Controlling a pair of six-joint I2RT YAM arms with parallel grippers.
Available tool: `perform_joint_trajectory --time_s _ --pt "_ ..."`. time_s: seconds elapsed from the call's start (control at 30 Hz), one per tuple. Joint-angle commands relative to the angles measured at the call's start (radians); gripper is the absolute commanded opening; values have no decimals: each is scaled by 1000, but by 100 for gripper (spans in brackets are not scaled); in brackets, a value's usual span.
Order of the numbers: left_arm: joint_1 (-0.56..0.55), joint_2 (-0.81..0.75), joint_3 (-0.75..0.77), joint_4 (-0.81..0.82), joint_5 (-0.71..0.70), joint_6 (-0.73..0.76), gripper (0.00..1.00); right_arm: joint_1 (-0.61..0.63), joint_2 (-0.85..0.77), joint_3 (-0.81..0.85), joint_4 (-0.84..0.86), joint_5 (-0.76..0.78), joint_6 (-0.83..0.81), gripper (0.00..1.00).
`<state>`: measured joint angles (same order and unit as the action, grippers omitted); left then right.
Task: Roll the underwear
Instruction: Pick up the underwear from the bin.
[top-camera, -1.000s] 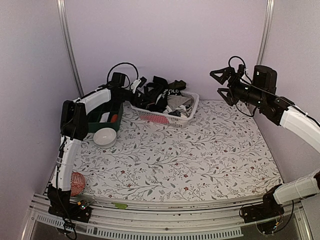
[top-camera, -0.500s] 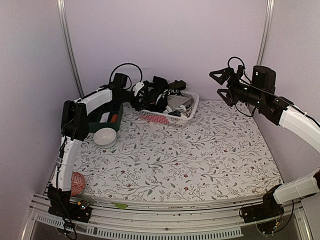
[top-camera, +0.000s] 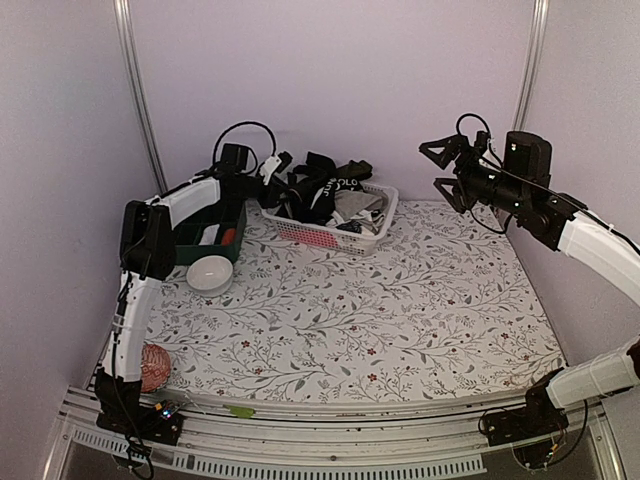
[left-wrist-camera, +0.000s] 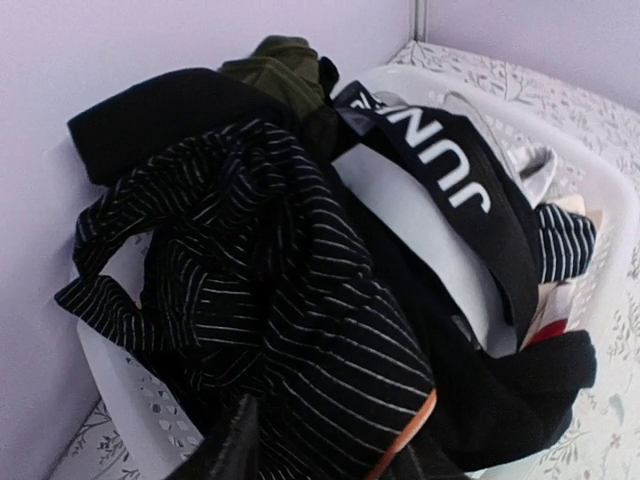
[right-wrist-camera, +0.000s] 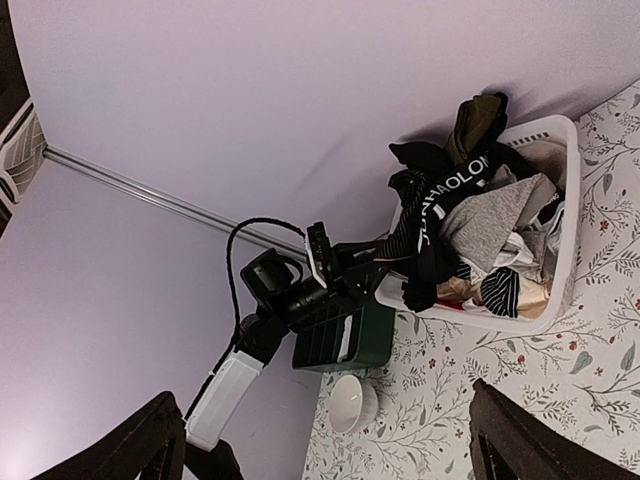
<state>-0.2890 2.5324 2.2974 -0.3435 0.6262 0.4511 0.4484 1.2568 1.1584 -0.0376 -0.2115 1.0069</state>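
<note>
A heap of underwear (top-camera: 325, 195) fills the white lattice basket (top-camera: 375, 228) at the back of the table. In the left wrist view a black pair with thin white stripes (left-wrist-camera: 300, 300) lies on top, beside a white pair with a black lettered waistband (left-wrist-camera: 440, 175) and an all-black piece (left-wrist-camera: 160, 120). My left gripper (top-camera: 272, 175) is at the basket's left end; its fingers (left-wrist-camera: 225, 450) close on the striped cloth. My right gripper (top-camera: 447, 168) is open and empty, high at the back right, apart from the basket (right-wrist-camera: 565, 200).
A dark green bin (top-camera: 215, 240) stands left of the basket under my left arm, with a white bowl (top-camera: 210, 272) in front of it. A red ball (top-camera: 153, 365) lies at the near left corner. Walls close in the table at the back and sides.
My left gripper has shifted a little at the basket's left end and is closing on the striped cloth. The right arm has not moved.
</note>
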Motion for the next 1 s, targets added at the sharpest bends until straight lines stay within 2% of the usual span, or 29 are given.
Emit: perform_joint_trajectory --time_s 0.0,0.1,0.13,0.33,0.5,0.67,0.73,0.83,0.9,0.97 --pt "26 -17 30 79 55 -78 31 -3 9 28 16 19 10 99" --pt "30 -25 32 85 73 -100 2 -3 17 35 18 14 10 99" --pt "31 -28 31 89 70 -105 0 -3 19 36 18 12 10 99" --pt "44 -71 61 115 48 -165 0 -3 35 43 32 1 11 99" --pt "48 -214 48 139 83 -216 0 -4 51 90 36 10 21 99" --pt "51 -362 21 54 44 -156 0 -3 70 94 98 -10 41 99" --pt "53 -415 29 -23 53 -110 0 -3 81 99 120 -17 45 99" --pt "47 -522 42 -255 131 33 0 -3 109 132 138 -36 41 99" --pt "36 -621 -5 -459 176 155 0 -3 129 156 151 -54 44 99" --pt "0 -724 -113 -597 174 267 0 -3 145 164 185 -80 60 99"
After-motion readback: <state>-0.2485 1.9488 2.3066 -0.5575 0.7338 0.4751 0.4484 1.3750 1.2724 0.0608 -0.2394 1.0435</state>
